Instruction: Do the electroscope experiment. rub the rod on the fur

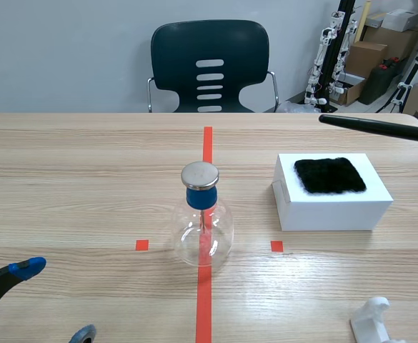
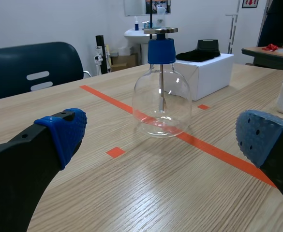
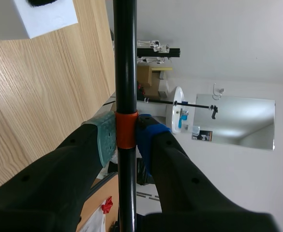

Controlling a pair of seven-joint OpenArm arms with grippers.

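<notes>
Right claw (image 3: 126, 138) clenches the smooth black rod (image 3: 125, 58); left claw (image 2: 163, 137) gapes, released.

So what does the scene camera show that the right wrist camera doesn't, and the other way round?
Of the two, only the scene view shows the glass electroscope flask, the chair and the open left end effector low in the near corner. Only the right wrist view shows the right end effector shut on the rod. Both show that rod, the white box with the fur on top, and the wooden table.
</notes>
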